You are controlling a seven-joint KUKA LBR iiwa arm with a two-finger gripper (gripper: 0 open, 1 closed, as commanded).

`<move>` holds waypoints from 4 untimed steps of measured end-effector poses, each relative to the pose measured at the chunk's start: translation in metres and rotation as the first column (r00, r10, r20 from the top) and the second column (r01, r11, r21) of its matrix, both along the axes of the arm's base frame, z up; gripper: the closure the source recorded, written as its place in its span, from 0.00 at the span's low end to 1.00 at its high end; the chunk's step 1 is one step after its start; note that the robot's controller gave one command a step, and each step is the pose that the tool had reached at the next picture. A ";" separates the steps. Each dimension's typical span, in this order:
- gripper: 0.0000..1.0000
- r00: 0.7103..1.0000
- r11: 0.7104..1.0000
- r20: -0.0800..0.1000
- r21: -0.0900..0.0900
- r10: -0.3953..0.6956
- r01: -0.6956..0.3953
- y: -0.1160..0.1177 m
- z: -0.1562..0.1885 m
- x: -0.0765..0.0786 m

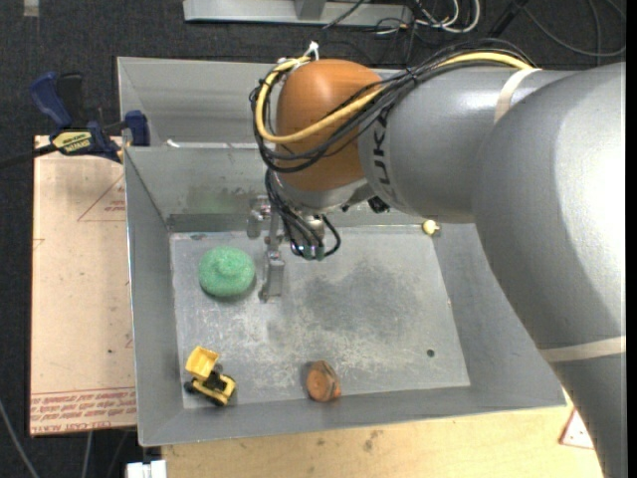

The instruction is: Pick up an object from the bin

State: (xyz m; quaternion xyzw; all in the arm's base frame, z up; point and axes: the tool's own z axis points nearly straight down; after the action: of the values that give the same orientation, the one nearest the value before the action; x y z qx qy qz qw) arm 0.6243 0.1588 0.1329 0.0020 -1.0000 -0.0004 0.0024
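My gripper point(271, 283) hangs low over the bin floor in the back-left part, under the arm's orange cover. Just to its left lies a round green foam-like puck point(225, 272), close beside the gripper but apart from it. Nothing shows held in the gripper.
A small yellow toy digger point(209, 376) lies at the front left corner. A round brown disc point(321, 381) rests near the front edge, about mid-width. A tiny pale ball point(430, 228) sits by the right wall at the back. The arm covers the bin's back right.
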 end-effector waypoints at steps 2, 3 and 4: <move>0.00 0.999 0.999 0.014 0.001 0.047 -0.047 0.016 -0.019 0.015; 0.00 0.997 0.997 0.010 0.001 0.081 -0.081 0.023 -0.033 0.015; 0.00 0.978 0.978 0.005 0.001 0.210 -0.210 0.006 -0.025 0.007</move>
State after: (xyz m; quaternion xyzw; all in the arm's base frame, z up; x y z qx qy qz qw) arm 0.6314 0.1652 0.1076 0.1076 -0.9942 -0.0007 0.0001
